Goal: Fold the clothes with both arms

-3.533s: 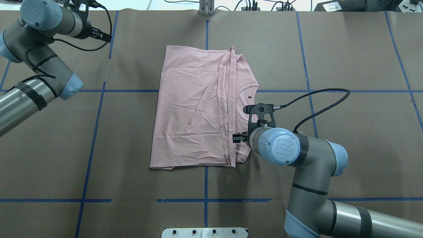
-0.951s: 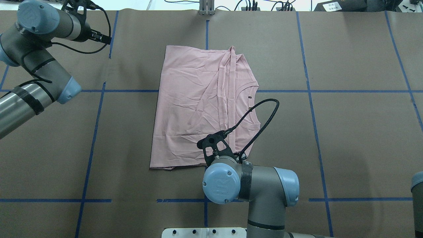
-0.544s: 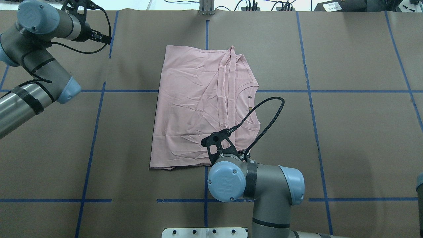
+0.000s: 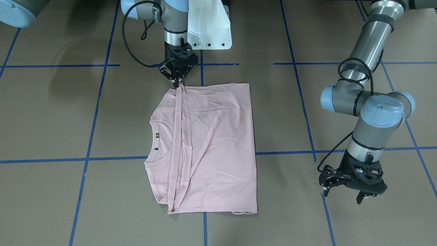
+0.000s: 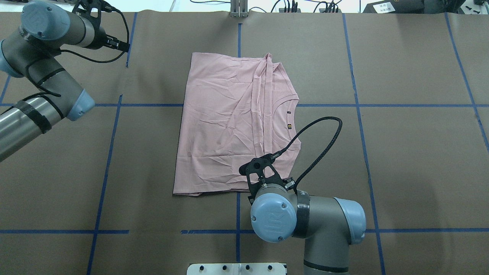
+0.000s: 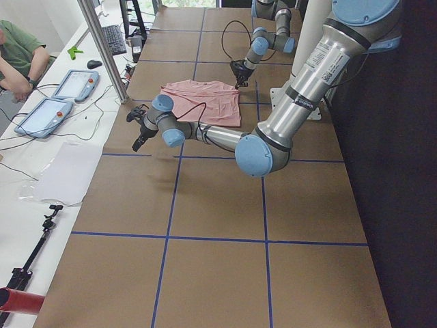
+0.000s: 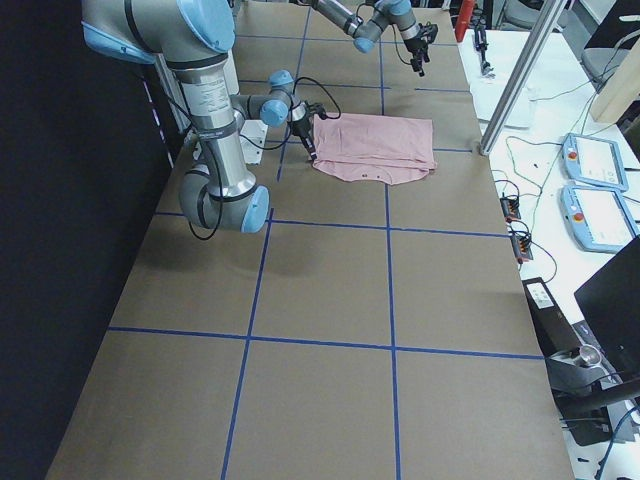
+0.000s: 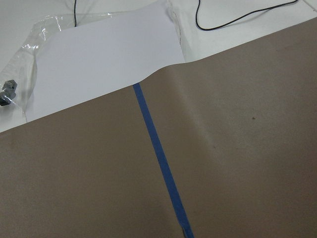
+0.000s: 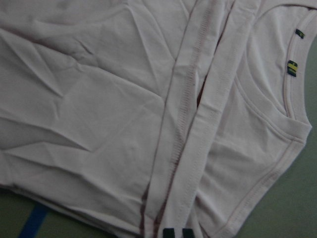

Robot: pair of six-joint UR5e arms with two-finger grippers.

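The pale pink T-shirt [image 5: 225, 122] lies partly folded and plain side up in the middle of the table, its collar [image 4: 152, 141] toward the robot's right. Two hem strips [image 9: 198, 124] run across it. My right gripper [image 4: 177, 82] points down at the shirt's near edge, where those strips end. Its fingertips [image 9: 171, 232] are pinched together on the hem. In the overhead view its own wrist hides it. My left gripper [image 4: 351, 193] hangs open over bare paper, well off the shirt's left side, holding nothing.
Brown paper with blue tape lines [image 5: 107, 152] covers the table. The white pedestal plate [image 4: 208, 30] sits at the near edge. A white sheet [image 8: 99, 64] lies past the far edge, and a person [image 6: 13, 58] sits beside two tablets [image 6: 72, 85].
My right arm has left the collar side and come to the shirt's near edge, then drifted slightly right and toward the robot. The shirt and the left arm have stayed put.
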